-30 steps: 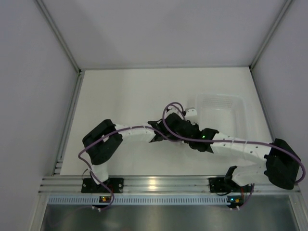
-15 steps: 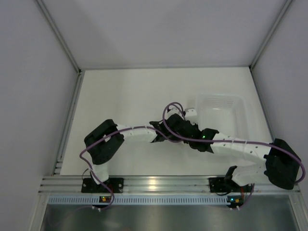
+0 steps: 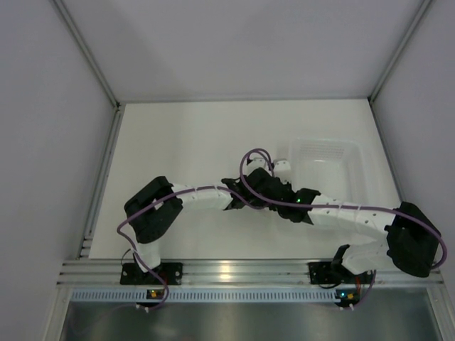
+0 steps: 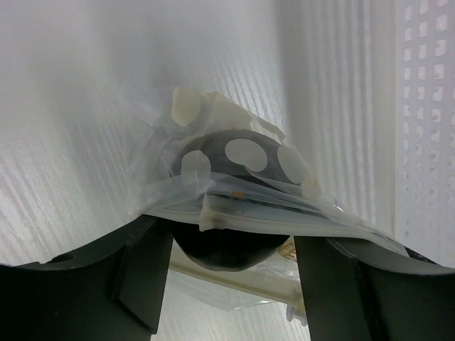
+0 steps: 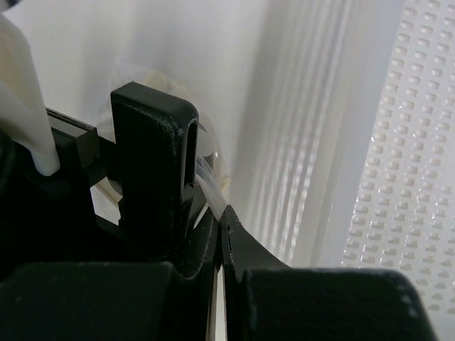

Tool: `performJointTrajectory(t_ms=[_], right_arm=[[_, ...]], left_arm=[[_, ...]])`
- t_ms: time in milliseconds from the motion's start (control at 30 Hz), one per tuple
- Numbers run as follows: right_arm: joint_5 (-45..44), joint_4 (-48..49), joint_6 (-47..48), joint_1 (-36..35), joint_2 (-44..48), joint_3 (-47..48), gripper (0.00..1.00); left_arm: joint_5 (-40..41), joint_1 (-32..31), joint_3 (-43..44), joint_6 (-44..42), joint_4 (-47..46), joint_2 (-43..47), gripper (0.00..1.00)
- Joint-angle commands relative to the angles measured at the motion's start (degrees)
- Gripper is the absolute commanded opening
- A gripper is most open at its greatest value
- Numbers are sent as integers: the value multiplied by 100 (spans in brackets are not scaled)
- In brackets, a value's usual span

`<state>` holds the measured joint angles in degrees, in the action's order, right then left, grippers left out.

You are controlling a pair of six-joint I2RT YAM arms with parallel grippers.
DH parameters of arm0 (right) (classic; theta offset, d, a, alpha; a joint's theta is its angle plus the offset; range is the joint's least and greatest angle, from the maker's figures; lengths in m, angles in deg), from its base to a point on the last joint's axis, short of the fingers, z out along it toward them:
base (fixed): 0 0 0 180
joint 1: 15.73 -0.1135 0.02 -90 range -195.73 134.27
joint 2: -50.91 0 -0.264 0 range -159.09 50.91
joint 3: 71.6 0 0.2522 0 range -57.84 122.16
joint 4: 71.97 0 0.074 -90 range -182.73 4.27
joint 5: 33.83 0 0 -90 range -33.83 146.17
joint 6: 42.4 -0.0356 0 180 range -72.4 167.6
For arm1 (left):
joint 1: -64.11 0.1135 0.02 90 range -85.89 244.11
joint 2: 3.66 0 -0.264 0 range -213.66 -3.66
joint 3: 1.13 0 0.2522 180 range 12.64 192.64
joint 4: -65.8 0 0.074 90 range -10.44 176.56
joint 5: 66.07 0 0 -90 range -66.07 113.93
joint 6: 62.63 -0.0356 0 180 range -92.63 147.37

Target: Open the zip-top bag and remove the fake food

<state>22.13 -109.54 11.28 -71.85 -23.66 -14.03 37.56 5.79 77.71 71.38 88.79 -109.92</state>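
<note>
The bag [image 4: 163, 188] sits low in the middle of the left wrist view, ball [image 4: 224, 252] inside. Left jaws pinch it steady around the ball. Right jaws clamp its edge, likely to pull it open.

White table [image 3: 192, 135], translucent white tub [image 3: 328, 165] standing on right side toward rear, zip-top bag [image 4: 249, 213] holding dark fake food [image 4: 224, 249] just beside tub, contact with tabletop not discernible
</note>
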Motion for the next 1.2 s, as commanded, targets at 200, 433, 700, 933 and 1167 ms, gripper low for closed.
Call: performJointTrajectory(t_ms=[200, 433, 700, 933, 1167], right_arm=[[557, 1546, 485, -347, 20, 672, 0], [556, 2240, 397, -189, 460, 505, 0], [741, 2039, 608, -101, 92, 971, 0], [618, 1846, 687, -75, 82, 1103, 0], [696, 1617, 643, 66, -102, 1156, 0]], left_arm=[[342, -575, -162, -455, -87, 429, 0], [-290, -548, -988, -762, -1106, 1432, 0], [-510, -540, -1857, -1052, -1968, 2293, 0], [-327, -531, -2192, -1246, -2075, 2653, 0], [-97, -504, -2718, -1219, -2364, 3355, 0]])
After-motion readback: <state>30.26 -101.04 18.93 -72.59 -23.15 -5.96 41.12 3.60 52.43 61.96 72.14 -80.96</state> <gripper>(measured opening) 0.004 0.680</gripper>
